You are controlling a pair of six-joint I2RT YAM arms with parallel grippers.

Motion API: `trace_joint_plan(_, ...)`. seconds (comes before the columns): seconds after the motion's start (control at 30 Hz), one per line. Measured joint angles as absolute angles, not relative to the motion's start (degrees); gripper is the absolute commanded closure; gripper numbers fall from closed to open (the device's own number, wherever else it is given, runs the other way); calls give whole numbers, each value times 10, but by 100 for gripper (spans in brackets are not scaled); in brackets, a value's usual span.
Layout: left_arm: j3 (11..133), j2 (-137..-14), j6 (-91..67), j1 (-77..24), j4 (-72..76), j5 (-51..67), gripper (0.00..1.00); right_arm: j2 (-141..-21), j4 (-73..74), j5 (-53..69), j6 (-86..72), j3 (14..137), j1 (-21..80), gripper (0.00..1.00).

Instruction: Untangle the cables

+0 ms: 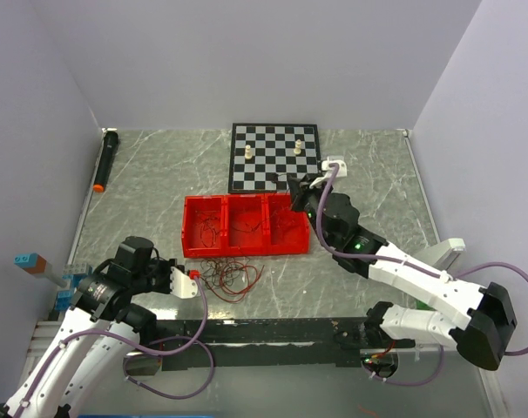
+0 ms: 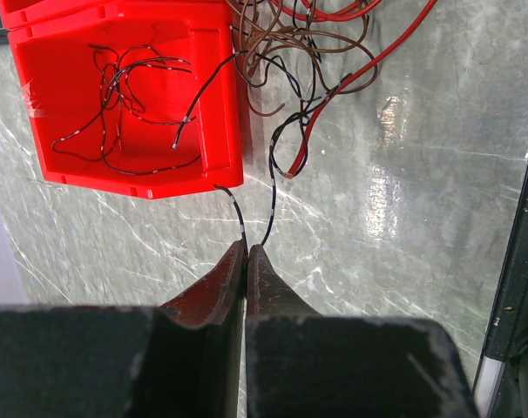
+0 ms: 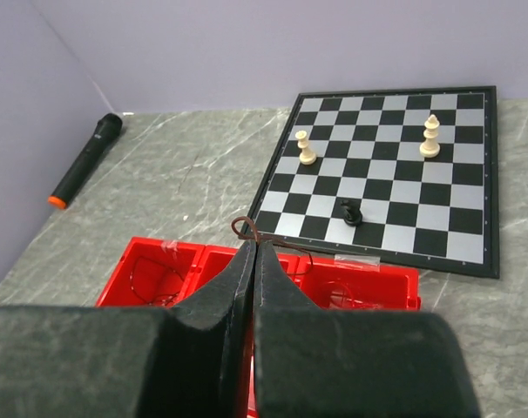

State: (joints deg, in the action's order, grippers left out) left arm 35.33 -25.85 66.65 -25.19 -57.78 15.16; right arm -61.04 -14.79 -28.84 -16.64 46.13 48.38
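The cables (image 1: 233, 277) lie as a loose tangle of thin red and brown-black wires on the table, just in front of a red three-compartment tray (image 1: 245, 252). At the tangle's left edge my left gripper (image 1: 194, 277) is shut on a thin black wire (image 2: 271, 205). Two strands of it run from the shut tips (image 2: 247, 247) up to the tangle (image 2: 325, 52). Another black wire (image 2: 129, 113) lies inside the tray's end compartment (image 2: 233, 131). My right gripper (image 1: 292, 185) hangs above the tray's back right corner. It is shut (image 3: 255, 244) on a brown wire (image 3: 244, 228) that trails down into the tray (image 3: 142, 246).
A chessboard (image 1: 273, 157) with two white pieces and a black one (image 3: 348, 211) lies behind the tray. The white bracket on my right wrist shows at its right edge. A black microphone (image 1: 105, 161) with an orange end lies at the far left. Blue and orange blocks (image 1: 33, 261) are off the table's left edge.
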Motion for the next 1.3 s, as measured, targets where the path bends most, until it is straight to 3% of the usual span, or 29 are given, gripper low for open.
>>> trace_joint_plan(0.47,353,-258,667,-252,-578,151,93,-645,-111,-199,-151,471,483,100)
trace_joint_plan(1.0,348,-258,668,-252,-576,151,95,-903,-110,-67,-176,673,483,100)
trace_joint_plan(1.3,336,-258,671,-252,-578,145,97,-999,-142,-29,-230,708,483,100)
